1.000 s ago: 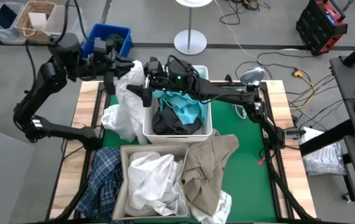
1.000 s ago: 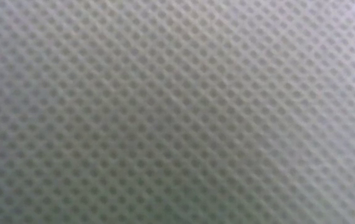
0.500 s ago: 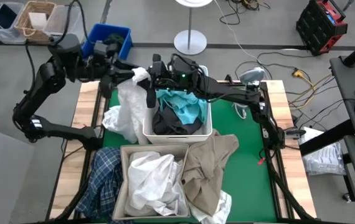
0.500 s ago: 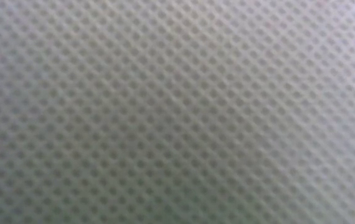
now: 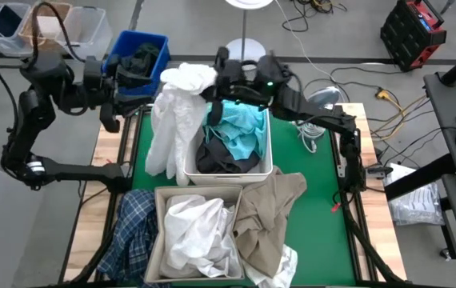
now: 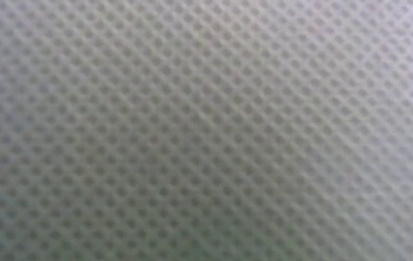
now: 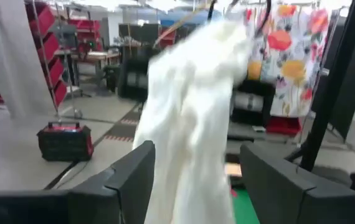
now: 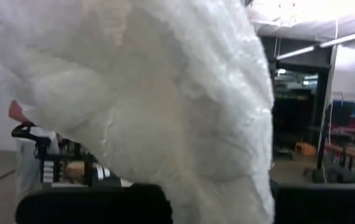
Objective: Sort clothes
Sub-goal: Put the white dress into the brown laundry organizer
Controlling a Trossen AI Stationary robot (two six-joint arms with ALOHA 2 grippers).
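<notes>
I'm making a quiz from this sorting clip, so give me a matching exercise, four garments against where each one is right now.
Things:
1. white garment
2. teal garment
3. plaid shirt
4. beige garment

Places:
A. draped over the right side of the near bin
B. hanging from the right gripper
C. lying left of the near bin
D. inside the far white bin

Pairs: 1-B, 2-D, 3-C, 4-A
</notes>
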